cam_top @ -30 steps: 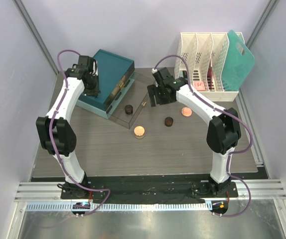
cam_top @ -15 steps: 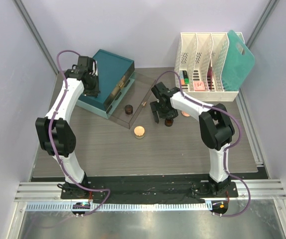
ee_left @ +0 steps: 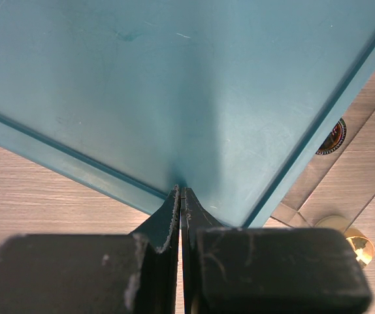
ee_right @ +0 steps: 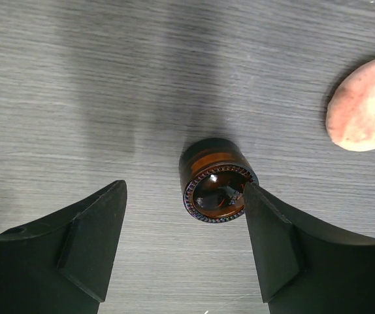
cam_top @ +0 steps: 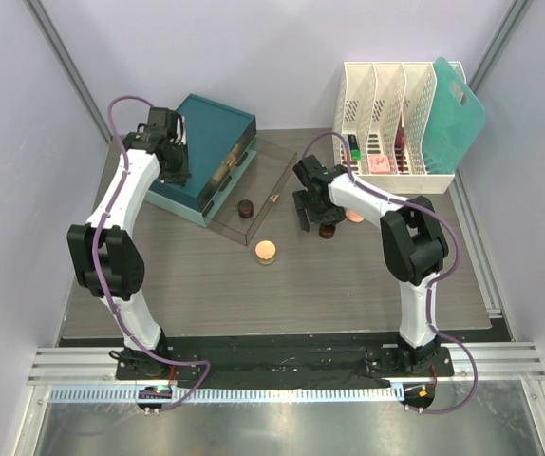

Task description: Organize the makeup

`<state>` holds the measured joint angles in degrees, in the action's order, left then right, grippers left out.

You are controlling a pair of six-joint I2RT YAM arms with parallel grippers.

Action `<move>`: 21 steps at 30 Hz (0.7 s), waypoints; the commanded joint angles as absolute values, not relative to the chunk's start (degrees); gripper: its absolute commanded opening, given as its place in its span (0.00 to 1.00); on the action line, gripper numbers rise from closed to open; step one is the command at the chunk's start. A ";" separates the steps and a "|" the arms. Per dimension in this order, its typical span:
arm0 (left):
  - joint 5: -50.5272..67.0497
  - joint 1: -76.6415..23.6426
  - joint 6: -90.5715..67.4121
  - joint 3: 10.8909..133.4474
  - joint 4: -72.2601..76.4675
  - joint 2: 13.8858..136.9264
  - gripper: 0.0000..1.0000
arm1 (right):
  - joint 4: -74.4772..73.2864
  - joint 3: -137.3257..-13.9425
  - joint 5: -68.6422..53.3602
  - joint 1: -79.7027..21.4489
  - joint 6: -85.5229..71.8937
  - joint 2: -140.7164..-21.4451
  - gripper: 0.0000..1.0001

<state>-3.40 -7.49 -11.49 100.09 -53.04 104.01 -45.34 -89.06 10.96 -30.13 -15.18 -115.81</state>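
Note:
A dark-brown round jar point(ee_right: 217, 180) stands on the table between my right gripper's point(ee_right: 184, 190) open fingers, close to the right-hand finger point(ee_right: 272, 242). In the top view the right gripper point(cam_top: 314, 215) hangs low over this jar point(cam_top: 328, 230). A pink compact point(cam_top: 354, 216) lies just right of it and also shows in the right wrist view point(ee_right: 362, 104). A peach compact point(cam_top: 266, 251) lies to the front left. A second brown jar point(cam_top: 245, 208) sits in the clear drawer tray point(cam_top: 271, 174). My left gripper point(ee_left: 181, 192) is shut and empty, its tips at the teal box's point(ee_left: 174, 85) near edge.
The teal drawer box point(cam_top: 206, 152) stands at the back left with its clear tray pulled out toward the middle. A white slotted rack point(cam_top: 391, 100) at the back right holds small items and a teal board point(cam_top: 460, 112). A gold knob point(ee_left: 358, 243) shows by the tray.
My right gripper has moved forward from beside the clear tray and come down around the brown jar, turning at the wrist. The left arm has not moved.

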 commanded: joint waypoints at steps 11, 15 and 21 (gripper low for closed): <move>-2.64 -7.47 -11.43 96.42 -58.62 104.33 0.00 | -39.03 -83.24 7.04 -28.92 -15.12 -110.57 0.77; -2.55 -7.47 -11.51 96.33 -58.45 104.50 0.00 | -37.62 -82.00 5.01 -27.43 -15.91 -108.72 0.78; -2.55 -7.47 -11.43 95.80 -58.27 104.59 0.00 | -36.04 -80.07 4.04 -26.37 -15.91 -106.44 0.78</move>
<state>-3.40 -7.49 -11.53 98.91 -51.88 103.37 -37.91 -81.01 5.61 -26.98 -15.40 -109.69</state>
